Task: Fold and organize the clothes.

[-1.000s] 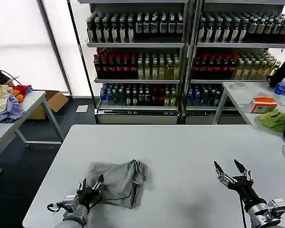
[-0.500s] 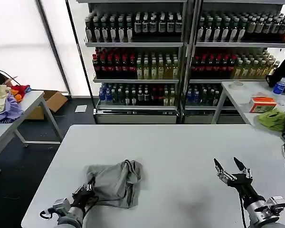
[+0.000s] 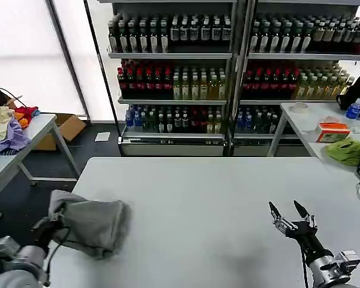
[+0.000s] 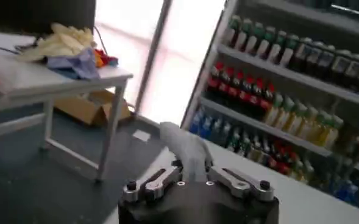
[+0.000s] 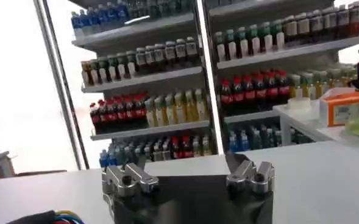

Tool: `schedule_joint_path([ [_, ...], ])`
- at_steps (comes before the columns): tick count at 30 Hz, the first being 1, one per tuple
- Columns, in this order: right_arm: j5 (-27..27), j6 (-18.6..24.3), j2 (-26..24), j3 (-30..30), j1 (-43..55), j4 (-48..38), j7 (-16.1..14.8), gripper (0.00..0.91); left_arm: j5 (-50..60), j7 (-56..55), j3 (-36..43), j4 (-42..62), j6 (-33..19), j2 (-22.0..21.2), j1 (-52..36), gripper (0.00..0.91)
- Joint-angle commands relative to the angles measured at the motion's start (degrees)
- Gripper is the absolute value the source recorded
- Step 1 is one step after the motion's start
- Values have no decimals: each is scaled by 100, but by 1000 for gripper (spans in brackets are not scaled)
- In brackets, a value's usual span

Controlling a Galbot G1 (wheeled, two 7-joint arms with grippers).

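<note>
Crumpled grey cotton shirt (image 3: 93, 223) bunched over white table (image 3: 228, 198) edge, chest print hidden
Left gripper (image 4: 194, 178) pinched shut on its fabric; right gripper (image 3: 292, 216) hovering spread wide, empty

Left gripper (image 4: 194, 176): black rounded housing, two silver-grey metal finger links (image 4: 152, 182), each fitted with dark round screw near outer end. In head view, left wrist seen as pale grey cylindrical segment with black cable looped beside it.

Right gripper (image 3: 292, 215): two slim black pointed fingers (image 3: 301, 209) on silver-grey linkage, mounted on dark tapered forearm; grey metallic wrist collar with boxy silver module at side. Right wrist view: black body, silver knuckle blocks, bundle of multicoloured wires at edge.
</note>
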Motion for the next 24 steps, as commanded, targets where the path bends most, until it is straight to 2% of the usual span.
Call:
schedule_joint_path([
  [1, -18, 78, 235, -127, -146, 95, 15, 907, -1245, 184, -1707, -536, 460, 913, 197, 10],
  [5, -65, 132, 356, -190, -294, 108, 15, 907, -1087, -72, -983, -1160, 477, 746, 304, 10],
  [9, -119, 147, 343, -239, -275, 76, 32, 907, -374, -242, -17, -1574, 483, -59, 404, 10],
  [11, -122, 128, 348, -248, -235, 95, 40, 907, 263, -242, 1201, -1635, 354, -444, 586, 10],
  [14, -102, 85, 386, -206, -180, 120, 60, 907, 972, -323, 2625, -1410, 160, -675, 685, 10],
  [18, -40, 72, 450, -80, -288, 175, 74, 907, 1338, -704, 3963, -1040, 83, -812, 547, 10],
  [20, -13, 61, 456, -66, -356, 197, 105, 907, 1254, -1010, 4700, -760, 85, -841, 315, 10],
  [24, -42, -154, 441, -123, -396, 287, 210, 907, 779, -1465, 5518, -78, 192, -1099, -739, 10],
])
